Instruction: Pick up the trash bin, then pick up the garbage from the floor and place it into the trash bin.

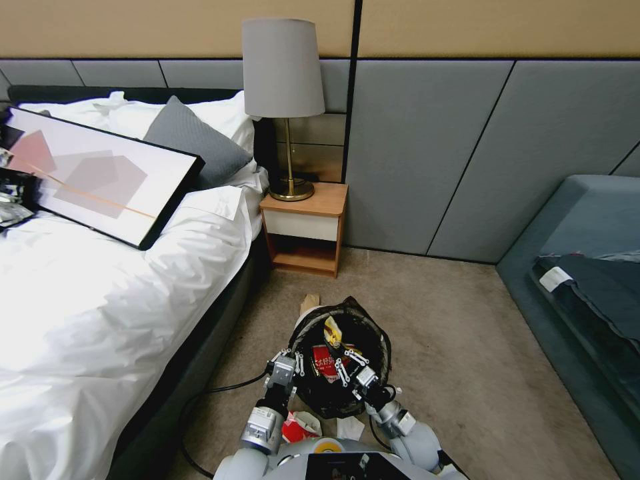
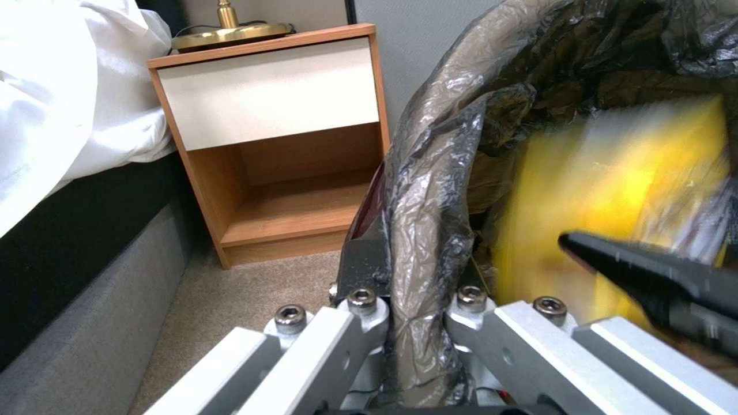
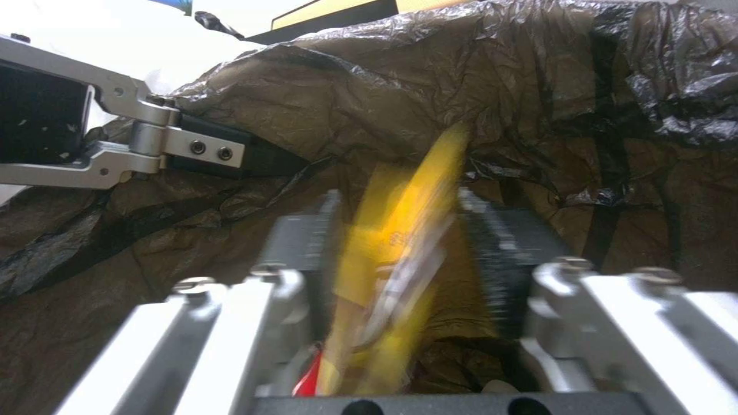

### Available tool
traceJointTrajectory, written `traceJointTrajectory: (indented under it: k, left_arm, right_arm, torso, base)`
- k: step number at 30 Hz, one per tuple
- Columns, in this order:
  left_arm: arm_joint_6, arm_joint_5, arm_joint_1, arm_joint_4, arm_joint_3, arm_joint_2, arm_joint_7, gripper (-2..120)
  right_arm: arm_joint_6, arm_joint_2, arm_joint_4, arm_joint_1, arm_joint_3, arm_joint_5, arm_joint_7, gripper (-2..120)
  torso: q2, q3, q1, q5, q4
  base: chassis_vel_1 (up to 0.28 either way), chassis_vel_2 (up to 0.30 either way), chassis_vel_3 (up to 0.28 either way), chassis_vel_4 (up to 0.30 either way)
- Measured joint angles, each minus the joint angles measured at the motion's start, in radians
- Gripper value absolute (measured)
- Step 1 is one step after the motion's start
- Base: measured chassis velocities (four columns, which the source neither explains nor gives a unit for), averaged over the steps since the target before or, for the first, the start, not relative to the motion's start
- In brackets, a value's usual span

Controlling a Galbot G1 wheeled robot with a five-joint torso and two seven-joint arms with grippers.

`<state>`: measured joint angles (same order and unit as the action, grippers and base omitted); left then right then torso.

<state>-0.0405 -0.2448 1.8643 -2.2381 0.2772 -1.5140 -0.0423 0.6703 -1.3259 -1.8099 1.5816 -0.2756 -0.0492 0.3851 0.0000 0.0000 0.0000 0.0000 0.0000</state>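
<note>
The trash bin (image 1: 373,333), lined with a crinkly black bag, hangs above the carpet. My left gripper (image 1: 293,363) is shut on its rim (image 2: 423,230), the liner pinched between its fingers. My right gripper (image 1: 347,365) is over the bin's mouth with its fingers apart. A yellow wrapper (image 3: 400,230), blurred, stands loosely between them; its tip (image 1: 332,331) is inside the bin, beside a red wrapper (image 1: 325,363). Garbage on the floor: a red-and-white wrapper (image 1: 300,427), a white tissue (image 1: 350,427) and brown paper (image 1: 309,303).
The bed (image 1: 100,300) runs along the left with a framed picture (image 1: 100,177) lying on it. A wooden nightstand (image 1: 307,227) with a lamp (image 1: 283,100) stands ahead. A blue-grey sofa (image 1: 587,267) fills the right. A black cable (image 1: 220,390) loops from my left arm by the bed.
</note>
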Motion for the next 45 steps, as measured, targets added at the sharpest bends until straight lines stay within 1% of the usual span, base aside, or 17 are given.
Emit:
traceJointTrajectory:
  k: [2, 4, 6, 7, 14, 17, 21, 23, 24, 25, 27, 30, 32, 34, 35, 38, 45]
  left_arm:
    - [0.0, 0.0, 0.0, 0.0, 0.0, 0.0, 0.0, 1]
    - [0.0, -0.001, 0.0, 0.0, -0.001, -0.001, 0.0, 1]
    - [-0.001, -0.001, -0.001, 0.0, -0.002, -0.002, 0.0, 1]
    - [-0.001, -0.001, -0.001, 0.0, -0.002, -0.002, 0.0, 1]
    - [-0.001, -0.001, -0.002, 0.0, -0.003, -0.002, -0.001, 1]
    - [-0.001, -0.001, -0.003, 0.0, -0.003, -0.002, -0.001, 1]
    - [-0.001, -0.001, -0.003, 0.0, -0.002, -0.001, -0.001, 1]
    - [-0.001, -0.001, -0.003, 0.0, -0.001, 0.0, -0.001, 1]
    - [-0.001, -0.001, -0.003, 0.0, 0.0, 0.0, -0.001, 1]
    - [-0.001, 0.001, -0.003, 0.0, 0.007, 0.002, 0.0, 1]
    - [-0.001, 0.002, -0.002, 0.001, 0.01, 0.002, 0.001, 1]
    - [-0.003, 0.014, -0.002, 0.001, 0.032, 0.003, 0.006, 1]
    - [-0.003, 0.018, -0.003, 0.001, 0.038, 0.002, 0.007, 1]
    - [-0.003, 0.026, -0.004, -0.006, 0.046, 0.0, 0.009, 1]
    - [-0.003, 0.026, -0.004, -0.006, 0.046, 0.0, 0.009, 1]
    - [0.006, 0.031, -0.003, -0.021, 0.055, 0.0, 0.01, 1]
    - [0.015, 0.054, 0.001, -0.05, 0.088, 0.006, 0.01, 1]
  right_arm:
    - [0.0, 0.001, -0.001, -0.002, 0.0, 0.002, 0.0, 59]
    - [0.0, 0.003, -0.003, -0.003, -0.001, 0.003, 0.0, 63]
    - [0.0, 0.008, -0.013, -0.006, -0.003, 0.01, 0.001, 75]
    - [0.0, 0.008, -0.013, -0.006, -0.003, 0.01, 0.001, 75]
    - [-0.007, 0.012, -0.032, 0.0, -0.003, 0.009, 0.0, 96]
    - [-0.008, 0.012, -0.069, 0.014, -0.006, 0.008, -0.012, 108]
    - [-0.007, 0.011, -0.103, 0.024, -0.015, 0.01, -0.028, 111]
    - [-0.008, 0.009, -0.153, 0.038, -0.028, 0.019, -0.066, 113]
    - [-0.018, 0.008, -0.182, 0.05, -0.038, 0.027, -0.088, 114]
    - [-0.036, 0.004, -0.247, 0.075, -0.066, 0.053, -0.139, 114]
    - [-0.044, -0.002, -0.275, 0.085, -0.085, 0.067, -0.164, 114]
    - [-0.071, -0.025, -0.386, 0.144, -0.182, 0.113, -0.267, 113]
    - [-0.081, -0.033, -0.411, 0.162, -0.2, 0.114, -0.293, 112]
    - [-0.113, -0.06, -0.457, 0.206, -0.234, 0.115, -0.385, 109]
    - [-0.113, -0.06, -0.457, 0.206, -0.234, 0.115, -0.385, 109]
    - [-0.158, -0.107, -0.473, 0.253, -0.263, 0.109, -0.485, 102]
    - [-0.152, -0.145, -0.438, 0.264, -0.314, 0.106, -0.52, 100]
  torso:
    - [0.0, 0.0, 0.0, 0.0001, -0.0001]
    - [0.0, 0.0, 0.0, 0.0, 0.0]
    - [0.0, 0.0, 0.0, 0.0, 0.0]
    - [0.0, 0.0, 0.0, 0.0, 0.0]
    - [0.0, 0.0, 0.0, 0.0001, 0.0]
    - [0.0, 0.0, 0.0, 0.0, 0.0]
    - [0.0, 0.0, 0.0, 0.0001, 0.0]
    - [0.0, 0.0, 0.0, -0.0002, -0.0001]
    - [0.0, 0.0, 0.0, 0.0004, 0.0006]
    - [0.0, 0.0, 0.0, -0.0003, -0.0002]
    - [0.0, 0.0, 0.0, -0.0007, 0.0002]
    - [0.0, 0.0, 0.0, -0.0003, 0.0]
    - [0.0, 0.0, 0.0, 0.0001, 0.0]
    - [0.0, 0.0, 0.0, -0.0004, -0.0002]
    - [0.0, 0.0, 0.0, -0.0004, -0.0002]
    - [0.0, 0.0, 0.0, -0.0001, -0.0003]
    - [0.0, 0.0, 0.0, 0.0001, 0.0]
  base:
    - [0.0, 0.0, 0.0, 0.0]
    - [0.0, 0.0, 0.0, 0.0]
    - [0.0, 0.0, 0.0, 0.0]
    - [0.0, 0.0, 0.0, 0.0]
    - [0.0, 0.0, 0.0, 0.0]
    - [0.0, 0.0, 0.0, 0.0]
    - [0.0, 0.0, 0.0, 0.0]
    - [0.0, 0.0, 0.0, 0.0]
    - [0.0, 0.0, 0.0, 0.0]
    - [0.0, 0.0, 0.0, 0.0]
    - [0.0, 0.0, 0.0, 0.0]
    - [0.0, 0.0, 0.0, 0.0]
    - [0.0, 0.0, 0.0, 0.0]
    - [0.0, 0.0, 0.0, 0.0]
    - [0.0, 0.0, 0.0, 0.0]
    - [0.0, 0.0, 0.0, 0.0]
    - [0.0, 0.0, 0.0, 0.0]
